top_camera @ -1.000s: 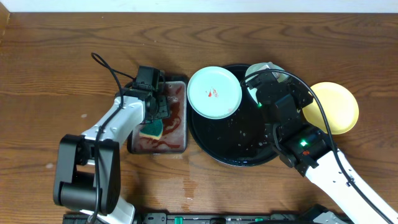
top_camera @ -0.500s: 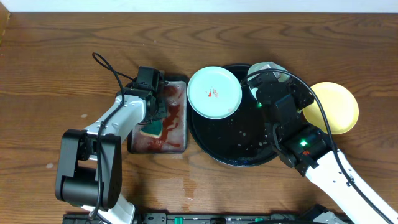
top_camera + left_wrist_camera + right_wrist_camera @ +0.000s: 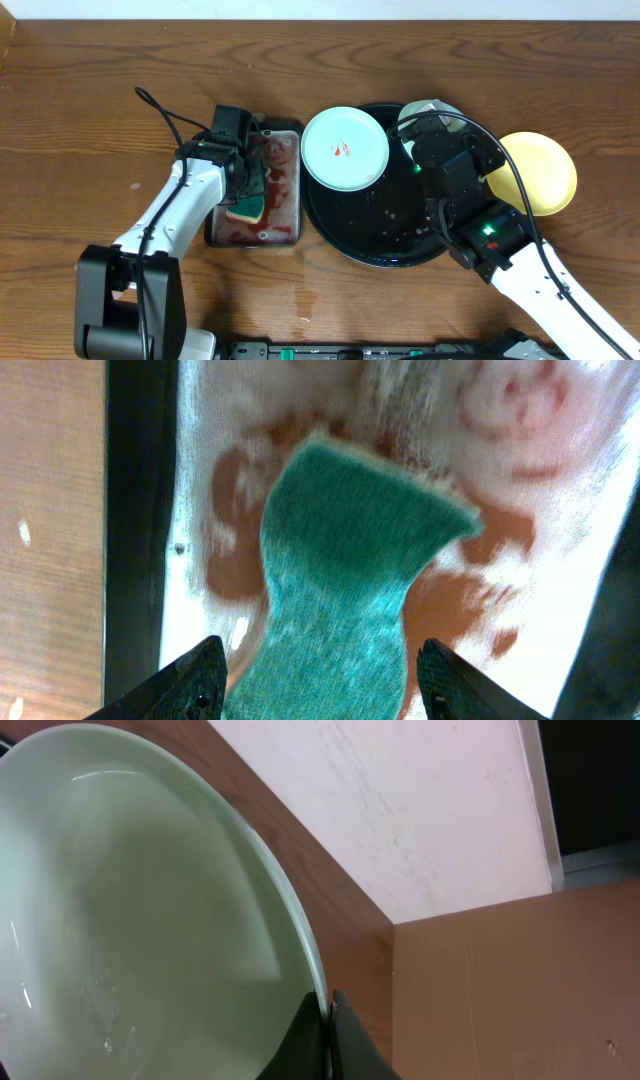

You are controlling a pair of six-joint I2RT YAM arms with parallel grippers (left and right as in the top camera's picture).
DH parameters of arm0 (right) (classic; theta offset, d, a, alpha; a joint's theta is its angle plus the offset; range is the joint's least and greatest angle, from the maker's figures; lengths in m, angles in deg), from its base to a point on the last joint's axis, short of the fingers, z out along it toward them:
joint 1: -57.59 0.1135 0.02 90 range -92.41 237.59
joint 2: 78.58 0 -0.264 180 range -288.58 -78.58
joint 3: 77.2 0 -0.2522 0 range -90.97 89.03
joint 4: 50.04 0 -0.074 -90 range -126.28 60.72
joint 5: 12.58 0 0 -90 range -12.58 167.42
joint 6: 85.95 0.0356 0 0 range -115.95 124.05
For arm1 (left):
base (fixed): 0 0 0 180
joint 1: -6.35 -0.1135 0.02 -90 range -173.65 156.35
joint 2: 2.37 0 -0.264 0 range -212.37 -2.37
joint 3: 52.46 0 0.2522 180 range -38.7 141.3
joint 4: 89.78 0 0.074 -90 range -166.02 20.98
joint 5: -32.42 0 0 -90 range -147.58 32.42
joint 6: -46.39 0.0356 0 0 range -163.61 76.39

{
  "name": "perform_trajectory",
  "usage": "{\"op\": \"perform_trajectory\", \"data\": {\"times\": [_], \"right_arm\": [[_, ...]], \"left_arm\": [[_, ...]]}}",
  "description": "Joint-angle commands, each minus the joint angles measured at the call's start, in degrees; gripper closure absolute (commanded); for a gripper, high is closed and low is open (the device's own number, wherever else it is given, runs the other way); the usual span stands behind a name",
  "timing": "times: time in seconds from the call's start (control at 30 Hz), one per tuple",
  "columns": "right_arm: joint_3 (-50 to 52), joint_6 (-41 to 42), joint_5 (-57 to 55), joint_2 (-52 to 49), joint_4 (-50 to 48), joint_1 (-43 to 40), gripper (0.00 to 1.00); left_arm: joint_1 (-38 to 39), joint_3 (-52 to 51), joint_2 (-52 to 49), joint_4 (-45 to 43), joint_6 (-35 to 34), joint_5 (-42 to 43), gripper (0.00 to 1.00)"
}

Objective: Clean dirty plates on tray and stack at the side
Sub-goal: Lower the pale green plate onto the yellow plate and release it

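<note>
The black tray [image 3: 378, 222] lies at the table's middle. A mint plate with a red smear [image 3: 345, 148] rests on its left rim. My right gripper [image 3: 432, 140] is shut on the rim of a second mint plate [image 3: 425, 112] at the tray's far edge and holds it tilted. In the right wrist view the fingers [image 3: 328, 1005] pinch that plate [image 3: 130, 900]. The yellow plate [image 3: 540, 172] lies on the table to the right of the tray. My left gripper [image 3: 252, 188] holds a green sponge [image 3: 245, 208] over the grey pan. In the left wrist view the sponge [image 3: 340, 580] fills the gap between the wide-set fingers [image 3: 320, 660].
The grey metal pan [image 3: 285, 225], smeared red and foamy, stands left of the tray. Its wet bottom [image 3: 520, 450] shows in the left wrist view. A wall and a cardboard panel [image 3: 520, 980] stand behind the table. Small water spots mark the wood near the front edge.
My left arm has swung its elbow to the left, and the sponge has shifted slightly inside the pan. The right arm and the plates have not moved.
</note>
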Motion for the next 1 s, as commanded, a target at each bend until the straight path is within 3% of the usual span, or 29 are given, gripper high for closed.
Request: {"op": "perform_trajectory", "data": {"times": [0.0, 0.17, 0.4, 0.53, 0.57, 0.6, 0.97], "right_arm": [[-1.2, -0.3, -1.2, 0.5, -0.2, 0.5, 0.99], [-1.2, -0.3, -1.2, 0.5, -0.2, 0.5, 0.99], [-1.2, -0.3, -1.2, 0.5, -0.2, 0.5, 0.99], [-1.2, -0.3, -1.2, 0.5, -0.2, 0.5, 0.99], [-1.2, -0.3, -1.2, 0.5, -0.2, 0.5, 0.99], [-1.2, -0.3, -1.2, 0.5, -0.2, 0.5, 0.99], [-1.2, -0.3, -1.2, 0.5, -0.2, 0.4, 0.99]], "left_arm": [[0.0, -1.0, -1.1, 0.4, 0.3, 0.3, 0.38], [0.0, -4.0, -1.5, -1.7, 0.3, 0.3, 0.38], [0.0, -6.9, -1.6, -4.7, -0.3, 0.5, 0.51], [0.0, -8.8, -1.7, -5.7, -0.3, 0.5, 0.69], [0.0, -9.0, -1.7, -5.7, -0.3, 0.5, 0.78], [0.0, -9.0, -1.9, -5.6, -0.3, 0.5, 0.92], [0.0, -4.8, -1.7, -2.0, -0.1, 0.5, 0.92]]}}
